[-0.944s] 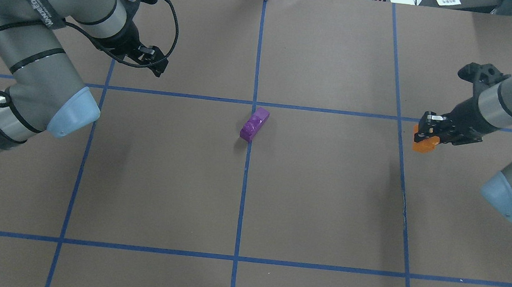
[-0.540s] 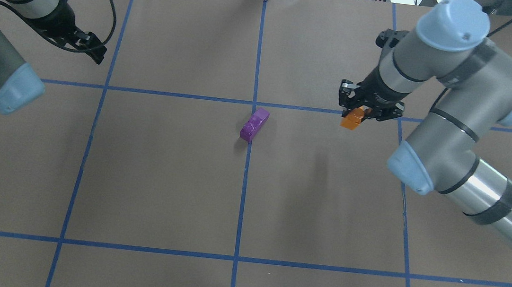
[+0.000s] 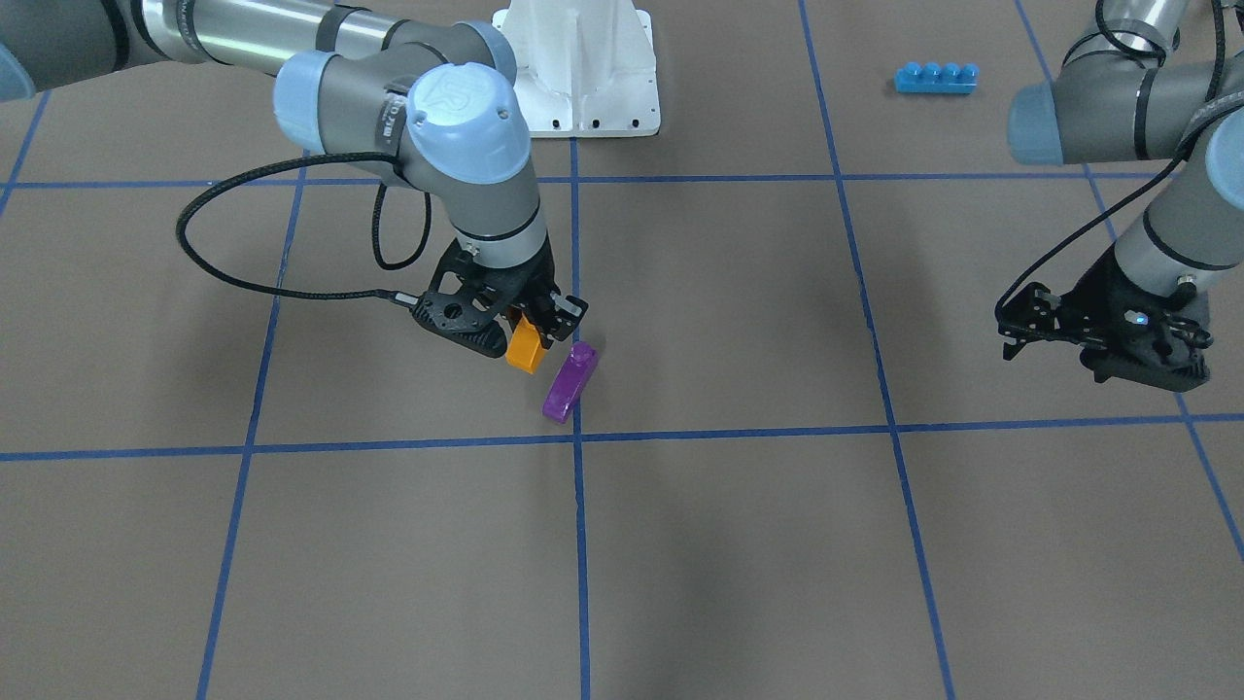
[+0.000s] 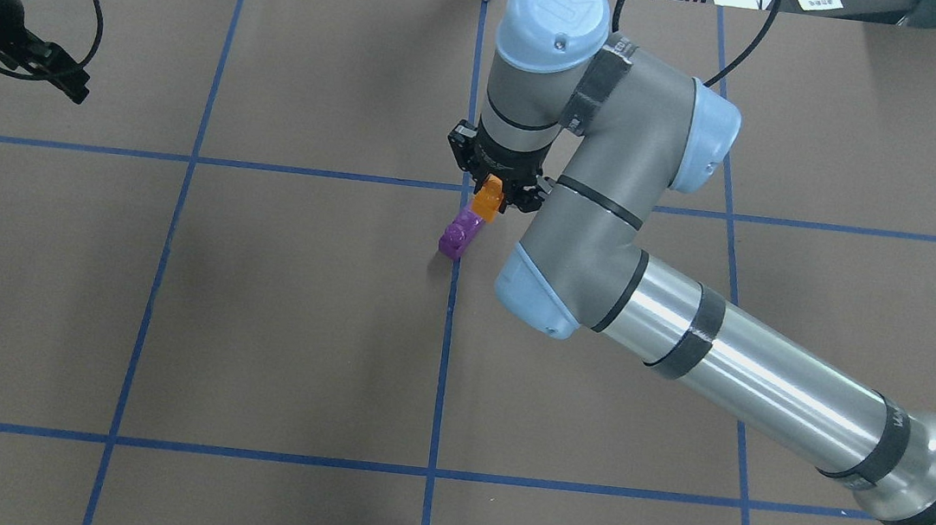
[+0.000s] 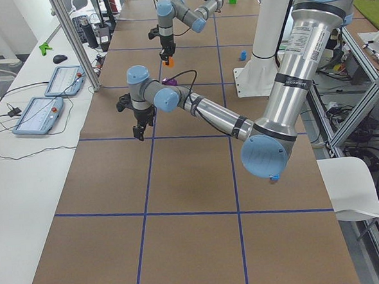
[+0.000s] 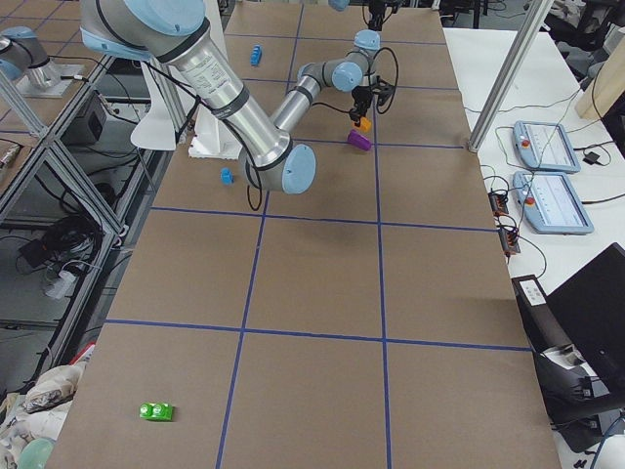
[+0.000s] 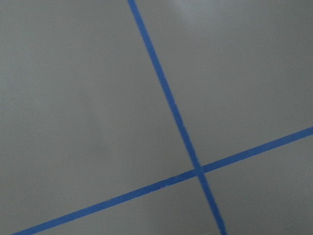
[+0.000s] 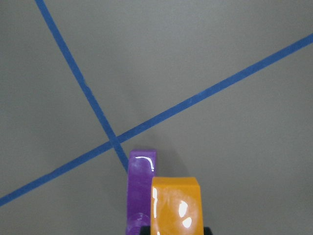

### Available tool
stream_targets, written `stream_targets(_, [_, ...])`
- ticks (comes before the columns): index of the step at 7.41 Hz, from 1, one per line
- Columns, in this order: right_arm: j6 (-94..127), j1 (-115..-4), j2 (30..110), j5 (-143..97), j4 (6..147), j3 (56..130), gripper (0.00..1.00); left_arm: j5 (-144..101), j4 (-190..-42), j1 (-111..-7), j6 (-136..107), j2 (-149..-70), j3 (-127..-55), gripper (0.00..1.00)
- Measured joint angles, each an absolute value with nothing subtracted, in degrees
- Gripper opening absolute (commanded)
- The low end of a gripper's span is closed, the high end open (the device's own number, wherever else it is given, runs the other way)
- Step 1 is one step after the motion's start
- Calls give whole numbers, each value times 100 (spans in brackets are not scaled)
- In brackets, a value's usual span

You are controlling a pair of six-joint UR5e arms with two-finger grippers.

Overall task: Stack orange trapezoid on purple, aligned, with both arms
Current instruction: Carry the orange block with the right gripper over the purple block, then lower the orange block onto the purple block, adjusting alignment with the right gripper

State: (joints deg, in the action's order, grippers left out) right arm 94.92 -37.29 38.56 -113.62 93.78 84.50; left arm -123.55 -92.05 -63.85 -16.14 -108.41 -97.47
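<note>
Orange trapezoid [image 4: 488,198], one, sits clamped in your right gripper [image 4: 493,198] by one purple [image 4: 459,235] lying diagonally across the tape [image 4: 447,339]; your left gripper [image 4: 61,76] is open.

mark: "UR" logo, likely | on: blue joint cap [image 4: 555,11] of right arm [image 4: 735,369] | other lettering: too small
</note>
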Motion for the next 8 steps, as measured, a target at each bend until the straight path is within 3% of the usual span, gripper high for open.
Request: stream_targets(8, [9803, -3399, 3369, -11083, 9099, 7539, 0, -12357, -9229, -6382, -1596, -10805, -9737, 100])
